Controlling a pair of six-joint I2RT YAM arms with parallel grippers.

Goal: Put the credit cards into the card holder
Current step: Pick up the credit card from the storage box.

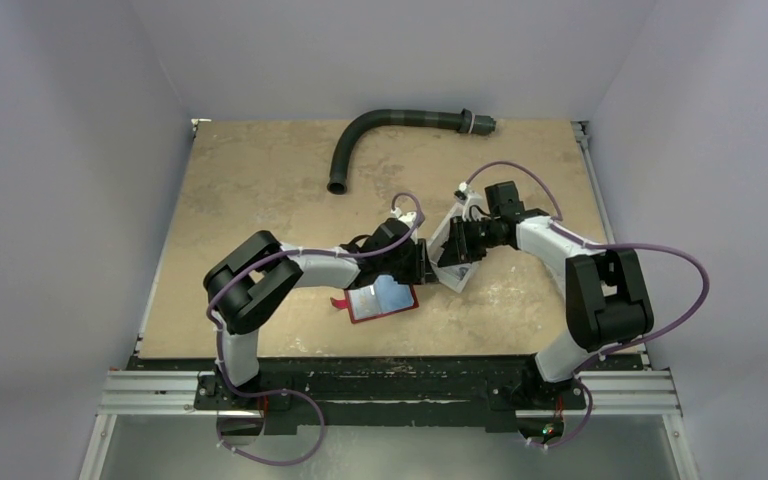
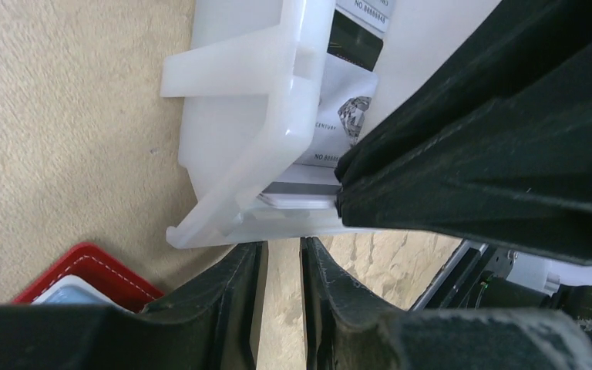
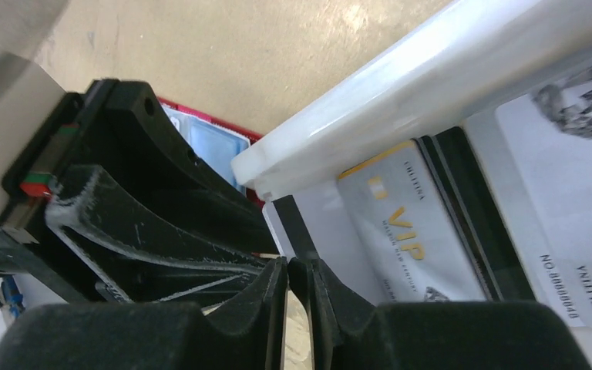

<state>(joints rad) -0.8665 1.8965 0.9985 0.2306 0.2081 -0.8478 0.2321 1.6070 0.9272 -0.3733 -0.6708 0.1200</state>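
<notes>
The dark-red card holder (image 1: 385,300) lies open on the table, clear sleeves up; its corner shows in the left wrist view (image 2: 85,270) and its edge in the right wrist view (image 3: 217,127). Several pale credit cards (image 3: 408,231) lie in a white plastic bin (image 1: 445,240), also seen in the left wrist view (image 2: 347,116). My right gripper (image 3: 289,266) is slightly open, its tips at the corner of a black-striped card inside the bin (image 3: 432,100); I cannot tell if it pinches it. My left gripper (image 2: 281,254) is slightly open and empty, just below the bin's (image 2: 239,116) edge.
A dark curved hose (image 1: 380,125) lies at the back of the table. The two grippers (image 1: 422,262) (image 1: 460,245) meet closely at the bin in the table's middle. The right gripper's finger (image 2: 493,139) fills the right of the left wrist view.
</notes>
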